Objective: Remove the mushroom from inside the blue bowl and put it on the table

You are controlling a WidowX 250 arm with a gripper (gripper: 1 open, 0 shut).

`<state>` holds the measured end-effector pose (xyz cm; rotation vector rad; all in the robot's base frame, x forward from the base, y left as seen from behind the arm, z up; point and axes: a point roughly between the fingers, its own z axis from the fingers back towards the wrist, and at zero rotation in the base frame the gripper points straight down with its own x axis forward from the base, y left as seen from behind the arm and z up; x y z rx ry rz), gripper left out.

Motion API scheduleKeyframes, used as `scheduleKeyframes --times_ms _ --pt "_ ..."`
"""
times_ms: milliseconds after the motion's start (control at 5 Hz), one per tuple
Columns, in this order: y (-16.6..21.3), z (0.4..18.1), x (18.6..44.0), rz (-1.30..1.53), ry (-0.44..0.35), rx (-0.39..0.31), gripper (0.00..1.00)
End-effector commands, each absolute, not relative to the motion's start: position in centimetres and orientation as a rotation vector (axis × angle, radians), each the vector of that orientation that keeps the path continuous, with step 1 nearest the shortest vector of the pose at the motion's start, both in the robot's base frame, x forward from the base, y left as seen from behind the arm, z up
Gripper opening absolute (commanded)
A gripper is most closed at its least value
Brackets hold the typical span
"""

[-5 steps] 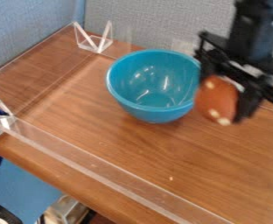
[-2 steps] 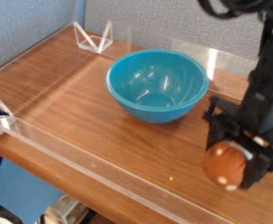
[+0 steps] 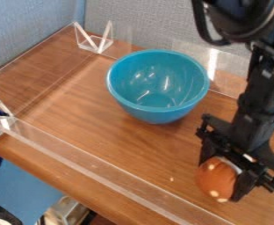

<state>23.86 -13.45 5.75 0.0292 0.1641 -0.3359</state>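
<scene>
The black gripper (image 3: 225, 176) is pointing straight down, its 2 fingers clamped on the orange-brown mushroom (image 3: 218, 181) low over the wood-grain table (image 3: 92, 119). The mushroom is sitting outside the turquoise-blue bowl (image 3: 158, 84), near the table's front right acrylic wall (image 3: 116, 190).

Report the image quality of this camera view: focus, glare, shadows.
Camera view: soft, low resolution throughout. The blue bowl carries pale glare streaks on its glossy inside. The gripper and the mushroom it holds show little smear, the cap's spots plainly readable. The table is evenly lit, with only a faint shadow beside the bowl.
</scene>
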Motion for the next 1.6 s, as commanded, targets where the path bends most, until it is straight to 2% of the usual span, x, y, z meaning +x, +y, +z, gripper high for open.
scheduleKeyframes --times_ms 0,200,400,600,1400 --pt "-13.1 5.3 24.9 -0.317 0.139 0.028 0.0" --pt "-12.5 4.7 24.7 -0.336 0.145 0.036 0.0" --pt "-11.7 3.7 24.9 -0.324 0.147 0.032 1.0" --pt "-11.1 4.3 25.5 -0.307 0.097 0.042 1.0" --pt "-11.4 6.4 24.9 -0.315 -0.068 0.055 1.0"
